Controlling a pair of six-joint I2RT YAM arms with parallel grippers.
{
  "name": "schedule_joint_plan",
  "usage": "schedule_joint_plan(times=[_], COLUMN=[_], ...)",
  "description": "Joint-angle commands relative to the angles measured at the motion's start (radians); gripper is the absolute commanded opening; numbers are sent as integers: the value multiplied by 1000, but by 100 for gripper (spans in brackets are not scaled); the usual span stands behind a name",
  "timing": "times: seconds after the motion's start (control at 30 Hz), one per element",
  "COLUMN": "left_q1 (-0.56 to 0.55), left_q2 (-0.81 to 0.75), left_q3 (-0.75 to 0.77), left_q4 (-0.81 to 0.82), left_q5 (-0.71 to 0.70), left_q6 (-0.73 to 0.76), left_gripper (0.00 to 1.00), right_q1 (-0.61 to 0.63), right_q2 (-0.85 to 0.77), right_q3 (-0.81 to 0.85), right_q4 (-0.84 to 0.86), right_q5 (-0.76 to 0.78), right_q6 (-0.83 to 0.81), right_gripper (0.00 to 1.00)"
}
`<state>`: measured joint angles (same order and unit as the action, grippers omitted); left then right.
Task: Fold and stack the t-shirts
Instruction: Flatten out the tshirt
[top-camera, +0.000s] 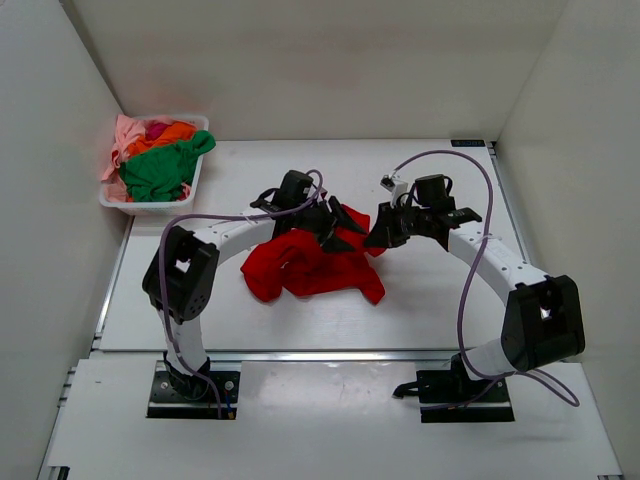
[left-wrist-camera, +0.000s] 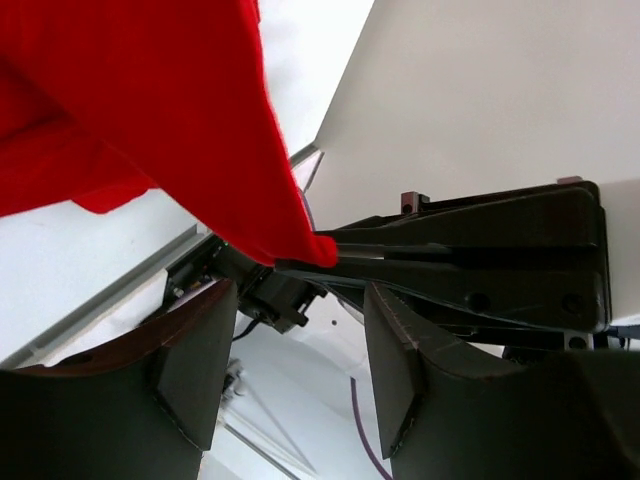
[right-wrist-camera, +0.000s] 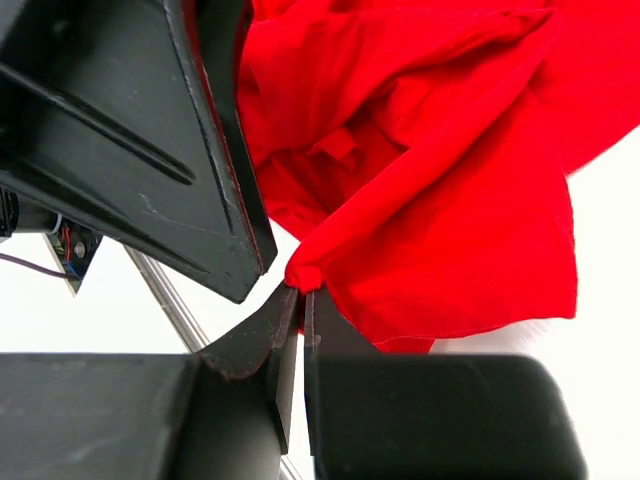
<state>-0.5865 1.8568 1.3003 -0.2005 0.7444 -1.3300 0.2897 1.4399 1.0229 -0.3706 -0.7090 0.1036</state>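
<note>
A bright red t-shirt (top-camera: 305, 265) lies crumpled in the middle of the table. My right gripper (top-camera: 381, 231) is shut on a bunched corner of it; the right wrist view shows the jaws (right-wrist-camera: 303, 295) pinched on the red cloth (right-wrist-camera: 440, 200). My left gripper (top-camera: 343, 222) is open just left of it, over the shirt's far edge. In the left wrist view its fingers (left-wrist-camera: 195, 375) stand wide apart with nothing between them, and the red shirt (left-wrist-camera: 150, 110) hangs above. More t-shirts, green (top-camera: 160, 170), orange (top-camera: 170, 133) and pink (top-camera: 125, 135), are heaped in the basket.
The white plastic basket (top-camera: 188, 198) stands at the far left corner of the table. White walls close in the left, right and back sides. The left gripper's finger (right-wrist-camera: 150, 150) is close beside the right jaws. Purple cables loop over both arms.
</note>
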Motion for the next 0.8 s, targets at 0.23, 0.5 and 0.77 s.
schedule_joint_plan(times=[0.23,0.5,0.77], left_q1=[4,24,5], left_q2=[-4,18,5], left_q3=[-55,-46,-111], left_q4=[108,147,243], left_q5=[35,32,49], left_q6=[-110,-140,-201], left_gripper=[64,62,29], right_q1=[34,46,46], right_q2=[-19,-15,-18], right_q3=[34,43,49], right_q4=[2,-13,-11], right_q5=[-47,-87,-99], right_q6=[-50,-84,-90], right_gripper=[0,0,0])
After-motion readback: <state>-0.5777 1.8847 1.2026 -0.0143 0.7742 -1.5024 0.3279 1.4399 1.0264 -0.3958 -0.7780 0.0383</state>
